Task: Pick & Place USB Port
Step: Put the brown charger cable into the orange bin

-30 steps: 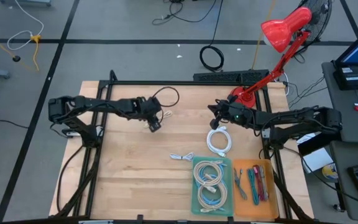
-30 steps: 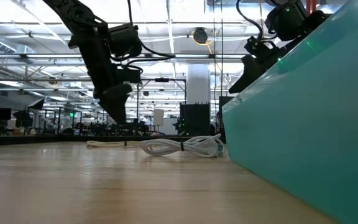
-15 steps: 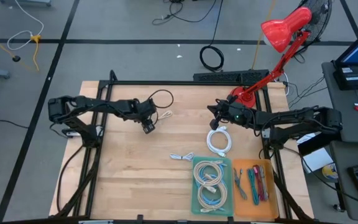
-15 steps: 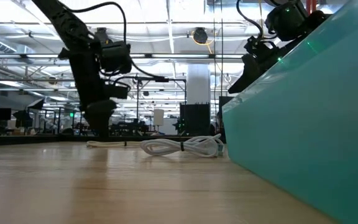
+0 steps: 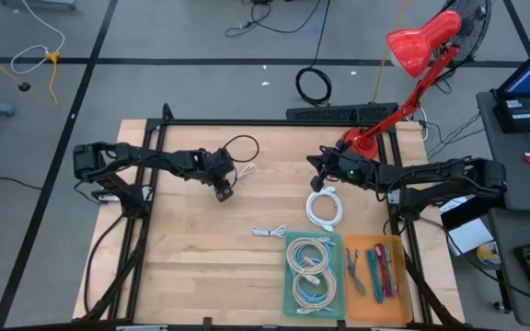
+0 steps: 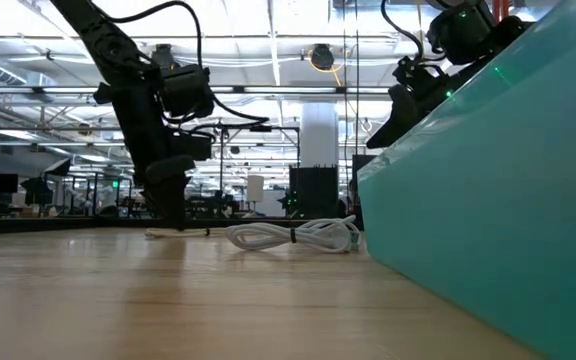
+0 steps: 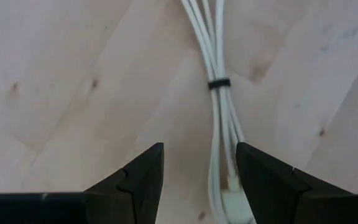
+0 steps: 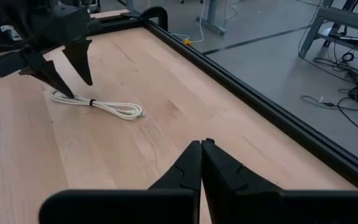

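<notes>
Fingers of the left gripper stand apart, low over the white USB cable — a tied bundle lying on the wooden table toward eleven o'clock. Right gripper waits pinched together near one o'clock — holding nothing.

— What is the thing to be picked?

— A thin white USB cable, folded into a long narrow bundle and cinched near its middle by a small black tie.

— How does it lie?

— Flat on the pale wooden tabletop, stretched out straight, towards the far left part of it, with a white connector end showing at one tip.
</notes>
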Motion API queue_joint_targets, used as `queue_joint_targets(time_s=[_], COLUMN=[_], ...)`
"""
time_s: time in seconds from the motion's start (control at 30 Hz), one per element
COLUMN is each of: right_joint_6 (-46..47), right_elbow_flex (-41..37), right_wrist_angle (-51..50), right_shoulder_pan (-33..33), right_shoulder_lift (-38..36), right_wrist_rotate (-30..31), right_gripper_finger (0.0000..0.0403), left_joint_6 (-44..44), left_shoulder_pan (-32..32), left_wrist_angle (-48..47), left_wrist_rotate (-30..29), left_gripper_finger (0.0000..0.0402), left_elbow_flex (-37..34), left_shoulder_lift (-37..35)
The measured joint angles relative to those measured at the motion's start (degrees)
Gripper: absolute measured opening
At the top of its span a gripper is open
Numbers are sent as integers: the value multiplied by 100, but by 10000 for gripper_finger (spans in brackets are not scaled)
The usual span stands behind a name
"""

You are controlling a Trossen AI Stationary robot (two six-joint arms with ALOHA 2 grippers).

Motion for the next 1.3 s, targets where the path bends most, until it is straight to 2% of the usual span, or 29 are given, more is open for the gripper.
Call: queue_joint_targets(time_s=[0.3, 0.37, 0.47, 0.6, 0.63, 0.77, 0.9, 1.0, 1.1, 1.2, 1.3], right_joint_6=[-2, -9, -2, 101, 135, 232, 236, 298, 404, 495, 514], right_elbow_flex=[-11, -11, -13, -14, -15, -15, -15, -17, -17, -22, -20], right_wrist_angle=[27, 27, 45, 66, 60, 94, 305, 686, 1275, 1844, 2528], right_shoulder_pan=[0, 0, 2, 0, 0, 0, 11, 11, 13, 13, 15], right_shoulder_lift=[0, 0, 0, 0, 0, 0, 0, 0, 49, 173, 378], right_wrist_rotate=[7, 13, 9, 8, 7, -4, -196, -800, -1368, -1653, -1657], right_gripper_finger=[0, 0, 0, 0, 0, 0, 0, 0, 1, 10, 26], left_joint_6=[-41, -35, -94, -112, -149, -189, -169, -46, 325, 597, 677], left_shoulder_pan=[-131, -235, -339, -352, -350, -345, -345, -370, -437, -516, -564], left_wrist_angle=[477, 632, 640, 594, 596, 561, 939, 1679, 2703, 3753, 4505], left_wrist_rotate=[164, 32, -193, -208, -218, -371, -918, -1201, -1147, -679, -131], left_gripper_finger=[205, 200, 154, 31, 19, 7, 4, 4, 3, 2, 2], left_elbow_flex=[46, 54, 58, 26, 24, -17, 1, 3, 5, 27, 25], left_shoulder_lift=[771, 886, 895, 606, 530, 196, -181, -490, -806, -959, -968])
